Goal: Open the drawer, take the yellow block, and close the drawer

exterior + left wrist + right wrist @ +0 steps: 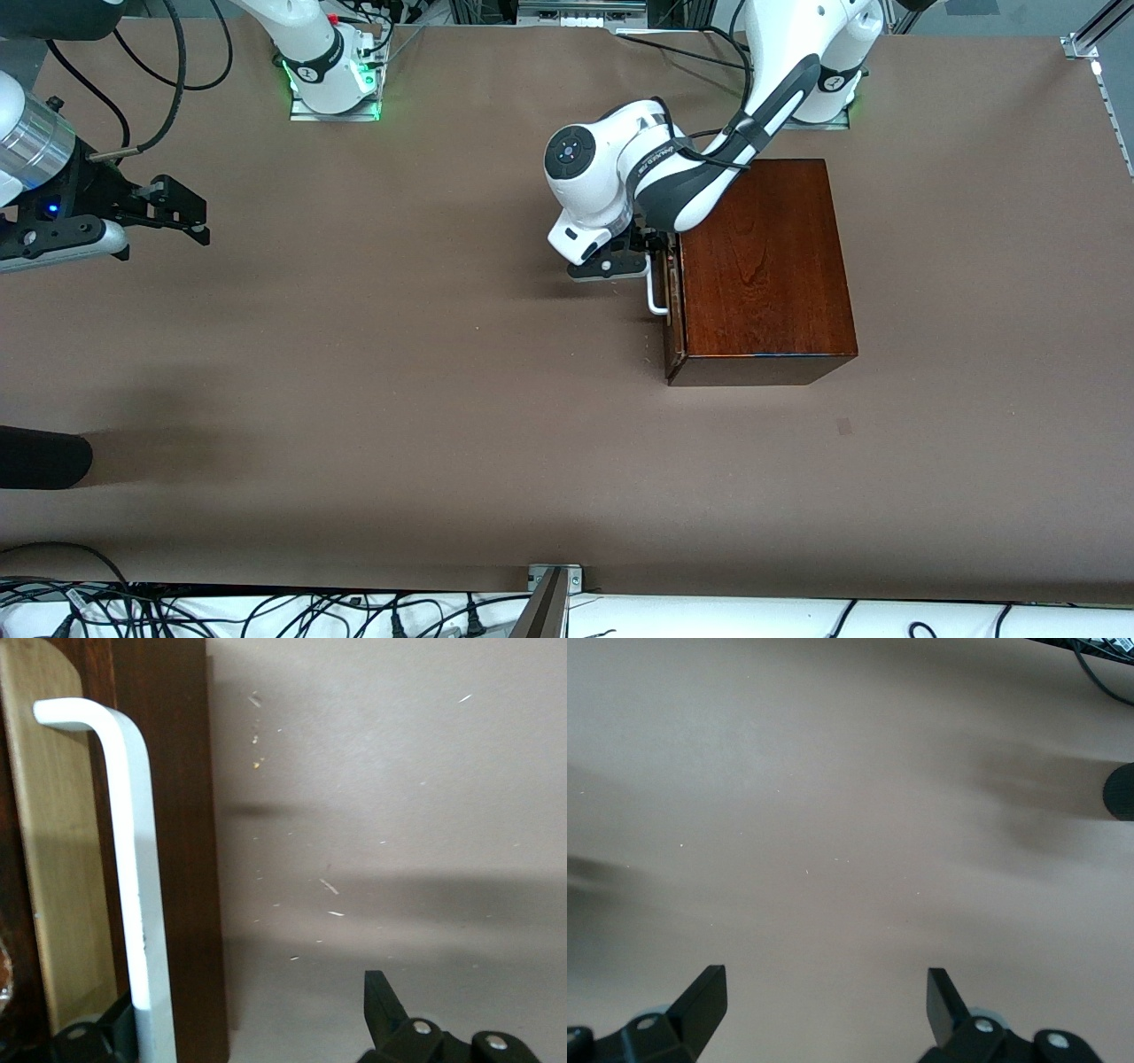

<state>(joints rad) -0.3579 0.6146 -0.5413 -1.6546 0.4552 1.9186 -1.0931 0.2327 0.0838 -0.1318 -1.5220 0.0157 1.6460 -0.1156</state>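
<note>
Left gripper (640, 259) is at the drawer (675, 306), fingers (383, 1001) spread either side of the white handle (133, 877) (drawer still shut, no block showing). Right gripper (190, 223) waits, fingers apart, over the table (354, 399).

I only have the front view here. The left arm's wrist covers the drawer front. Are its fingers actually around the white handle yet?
Observer: Yes. In the left wrist view the white handle runs between the open fingers of the left gripper, one finger on each side, not yet closed.
Operator: Has the drawer come out at all?
Observer: No, it is still shut. The drawer has a strip of pale wood on the outside of its dark front.
Operator: Any yellow block visible in there?
Observer: No, none shows in any view.
Operator: And the right gripper?
Observer: The right gripper waits open over bare table at the right arm's end.
</note>
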